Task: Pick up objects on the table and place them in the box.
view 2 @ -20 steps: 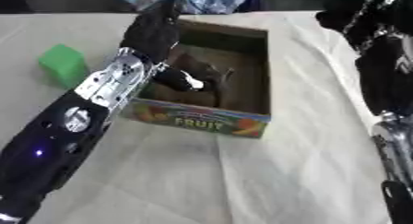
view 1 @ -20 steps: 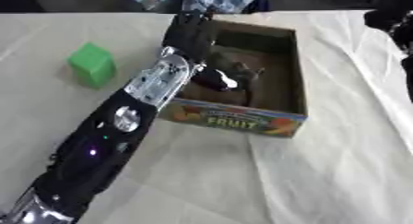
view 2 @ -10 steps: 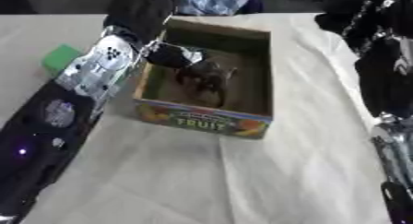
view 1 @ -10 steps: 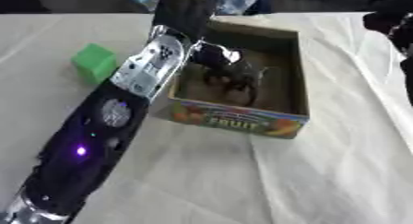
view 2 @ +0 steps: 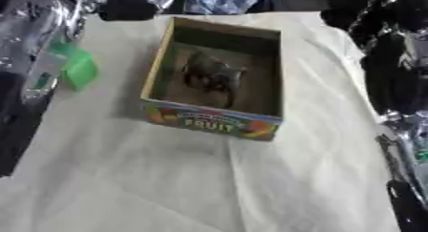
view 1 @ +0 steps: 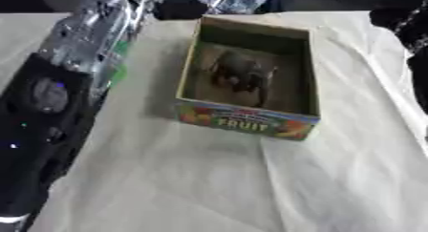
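Box (view 1: pixel 247 123) printed "FRUIT" sits on the cloth-covered desk (view 1: pixel 209 188), a dark animal figure (view 1: pixel 240 74) lying inside it. Left arm (view 1: pixel 58 92) covers most of a green block (view 2: pixel 81 69) just left of the box. Neither hand's fingers can be made out; the right arm (view 2: pixel 393 78) lies along the right edge.

A dark toy (view 2: pixel 210 74) lies inside the box (view 2: pixel 213 122) (fruit-printed front), a green block (view 2: pixel 80 69) to its left.

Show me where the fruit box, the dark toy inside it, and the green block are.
fruit box (view 1: pixel 247 121): left eye view, on its printed front wall.
dark toy (view 1: pixel 240 72): left eye view, on the middle of its body.
green block (view 2: pixel 80 69): right eye view, on its visible face.
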`<action>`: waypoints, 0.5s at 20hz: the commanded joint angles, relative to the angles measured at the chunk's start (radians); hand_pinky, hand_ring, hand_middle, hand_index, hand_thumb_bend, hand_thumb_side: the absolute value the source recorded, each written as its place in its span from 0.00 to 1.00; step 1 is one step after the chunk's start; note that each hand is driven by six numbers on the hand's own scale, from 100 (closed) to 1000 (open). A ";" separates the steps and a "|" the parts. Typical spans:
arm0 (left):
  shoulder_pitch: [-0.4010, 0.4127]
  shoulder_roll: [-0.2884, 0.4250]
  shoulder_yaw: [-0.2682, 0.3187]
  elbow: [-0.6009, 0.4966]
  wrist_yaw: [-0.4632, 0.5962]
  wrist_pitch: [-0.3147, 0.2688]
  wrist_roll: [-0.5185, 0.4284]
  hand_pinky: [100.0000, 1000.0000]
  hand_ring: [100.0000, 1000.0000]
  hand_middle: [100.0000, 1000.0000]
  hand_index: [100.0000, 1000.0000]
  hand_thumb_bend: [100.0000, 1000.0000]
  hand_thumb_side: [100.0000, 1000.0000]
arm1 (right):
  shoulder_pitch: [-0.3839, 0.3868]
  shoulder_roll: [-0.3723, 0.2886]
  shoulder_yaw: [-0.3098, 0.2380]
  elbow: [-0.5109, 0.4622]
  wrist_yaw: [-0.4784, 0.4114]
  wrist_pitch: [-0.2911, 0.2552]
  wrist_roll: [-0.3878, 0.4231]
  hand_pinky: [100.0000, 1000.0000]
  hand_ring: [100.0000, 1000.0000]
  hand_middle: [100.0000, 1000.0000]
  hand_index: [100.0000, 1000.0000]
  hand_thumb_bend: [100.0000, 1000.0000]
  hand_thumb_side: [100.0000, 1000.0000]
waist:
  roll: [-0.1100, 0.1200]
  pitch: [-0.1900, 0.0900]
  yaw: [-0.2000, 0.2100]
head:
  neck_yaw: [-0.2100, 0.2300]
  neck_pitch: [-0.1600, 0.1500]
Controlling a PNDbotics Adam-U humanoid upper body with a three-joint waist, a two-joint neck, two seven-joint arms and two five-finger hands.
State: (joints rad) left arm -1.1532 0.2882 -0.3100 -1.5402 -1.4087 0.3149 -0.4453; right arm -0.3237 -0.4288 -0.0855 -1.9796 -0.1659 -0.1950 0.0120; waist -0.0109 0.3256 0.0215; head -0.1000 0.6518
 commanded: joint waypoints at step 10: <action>0.011 0.211 0.062 0.104 0.181 -0.128 -0.180 0.63 0.82 1.00 0.84 0.50 0.89 | 0.017 -0.050 -0.018 -0.020 0.021 -0.004 -0.017 0.79 0.71 0.67 0.96 0.33 1.00 | 0.006 -0.029 0.034 | -0.017 0.020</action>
State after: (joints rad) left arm -1.1265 0.4599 -0.2640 -1.4421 -1.2469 0.2009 -0.6076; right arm -0.3011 -0.4471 -0.0923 -1.9796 -0.1543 -0.1978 -0.0020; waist -0.0044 0.3197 0.0559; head -0.1137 0.6665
